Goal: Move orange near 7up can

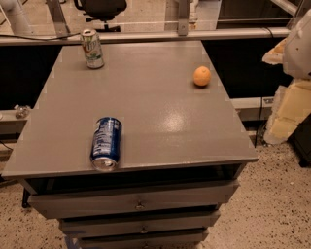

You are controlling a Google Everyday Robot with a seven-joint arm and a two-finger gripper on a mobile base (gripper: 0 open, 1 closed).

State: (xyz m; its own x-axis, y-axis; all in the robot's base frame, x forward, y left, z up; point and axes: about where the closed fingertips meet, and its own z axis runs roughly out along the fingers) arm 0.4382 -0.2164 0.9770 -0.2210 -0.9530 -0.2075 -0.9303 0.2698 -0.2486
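Observation:
The orange [202, 76] sits on the grey table top [146, 97] near its right edge, toward the back. The 7up can [92, 48], green and white with a silver top, stands upright at the back left of the table. The two are far apart, about the table's width. My right gripper is in view, open, a white and cream bulk [294, 73] at the right edge of the frame, off the table and to the right of the orange.
A blue can [105, 143] lies on its side at the table's front left, its silver top over the front edge. Drawers [136, 202] run below the table top. A rail [146, 35] and an office chair [99, 9] stand behind the table.

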